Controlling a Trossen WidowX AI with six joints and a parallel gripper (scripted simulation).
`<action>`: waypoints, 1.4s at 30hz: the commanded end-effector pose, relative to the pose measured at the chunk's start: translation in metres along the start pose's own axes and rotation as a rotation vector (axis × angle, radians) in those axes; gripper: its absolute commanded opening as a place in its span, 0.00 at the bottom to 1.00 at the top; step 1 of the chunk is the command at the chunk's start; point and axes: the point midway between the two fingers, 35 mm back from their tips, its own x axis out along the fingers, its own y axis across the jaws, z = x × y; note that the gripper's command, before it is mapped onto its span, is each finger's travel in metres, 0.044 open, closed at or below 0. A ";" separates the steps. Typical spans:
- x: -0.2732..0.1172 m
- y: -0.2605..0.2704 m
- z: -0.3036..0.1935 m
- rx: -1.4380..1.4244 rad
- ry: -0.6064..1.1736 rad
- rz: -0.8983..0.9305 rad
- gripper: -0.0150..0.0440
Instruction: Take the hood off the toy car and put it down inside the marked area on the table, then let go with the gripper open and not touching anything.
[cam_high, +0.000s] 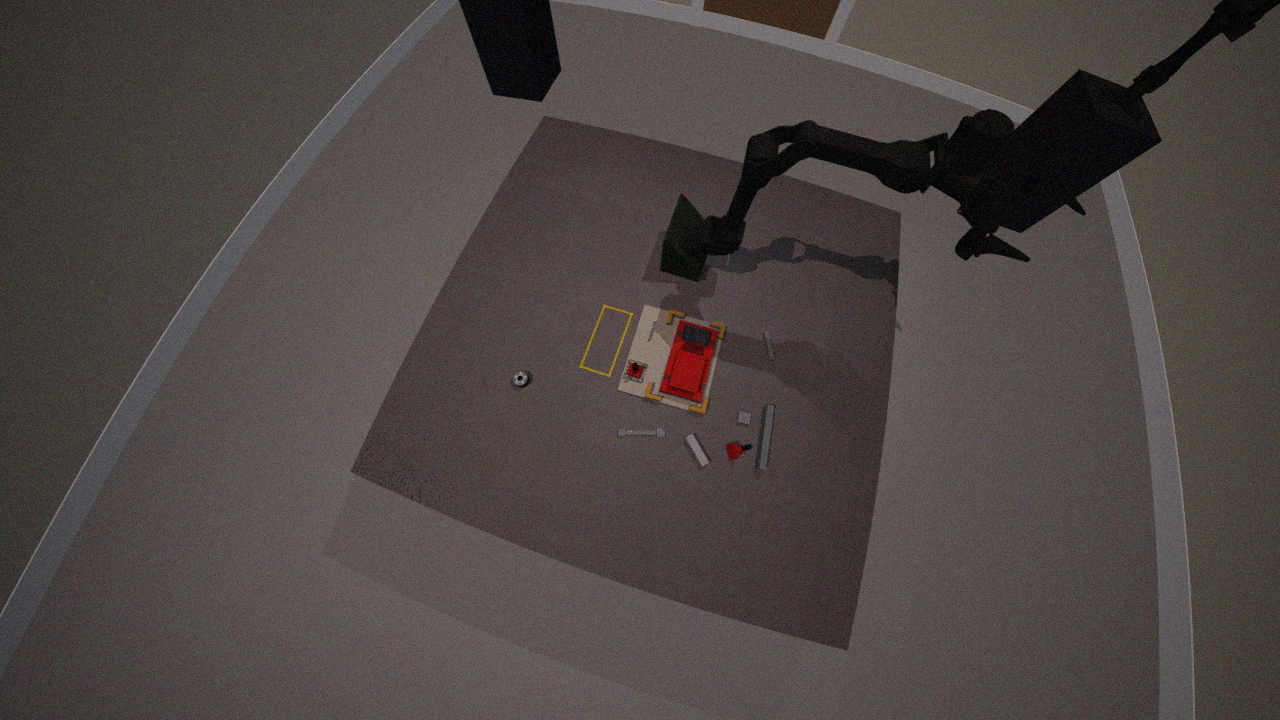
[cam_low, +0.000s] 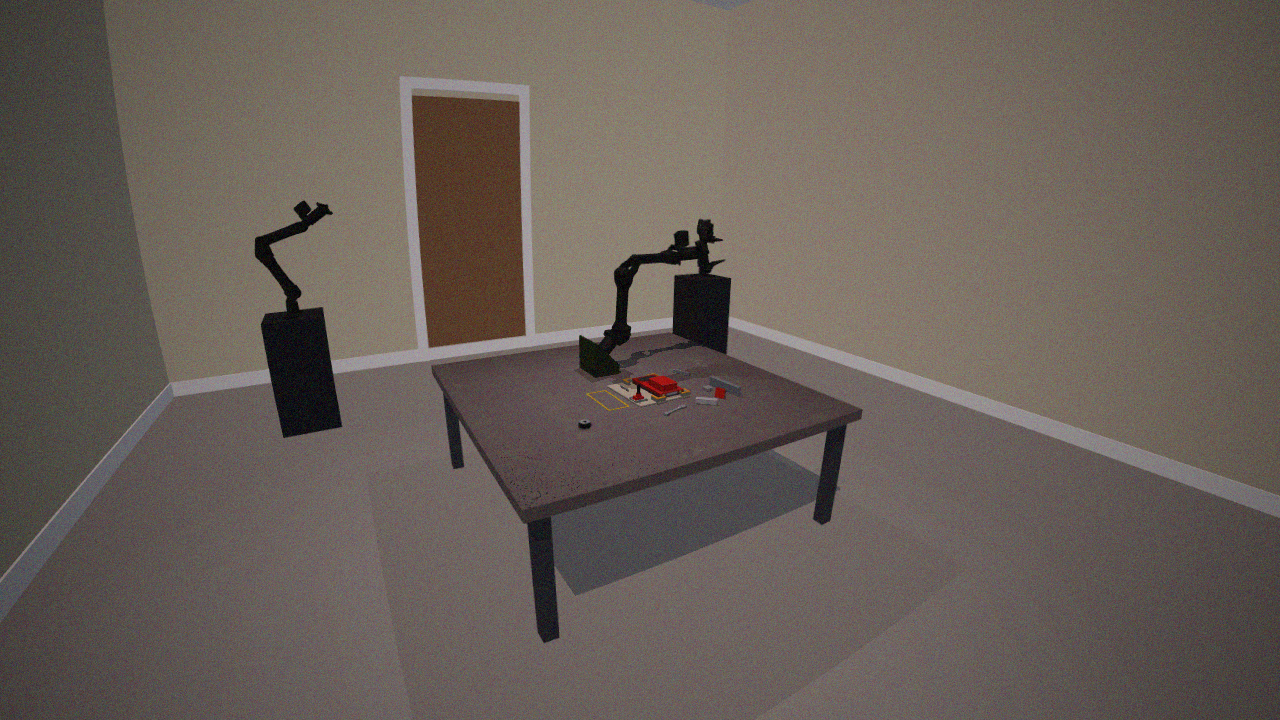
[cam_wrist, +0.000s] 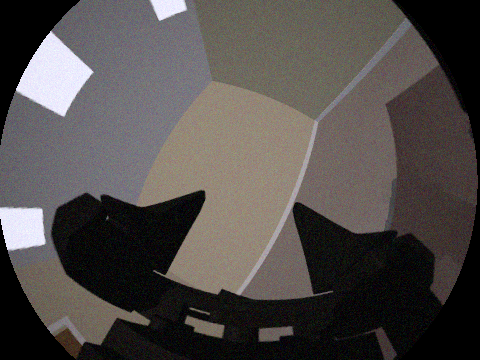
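The gripper (cam_high: 991, 246) is held high, off to one side of the worktop (cam_high: 501, 465), well apart from everything on it. Its fingers are spread wide w/ nothing between them; walls, ceiling, floor & part of the worktop are seen past them in the wrist view. The red toy car (cam_high: 690, 367) is seated on its pale base plate (cam_high: 651, 344), hood not taken off. The yellow marked area (cam_high: 605, 339) is seen just beside the plate, w/ nothing inside.
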 end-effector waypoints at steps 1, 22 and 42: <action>0.010 -0.029 -0.016 -0.128 0.022 -0.057 1.00; 0.047 -0.211 -0.015 -0.791 0.173 -0.468 1.00; -0.005 -0.389 0.119 -1.152 0.448 -1.088 1.00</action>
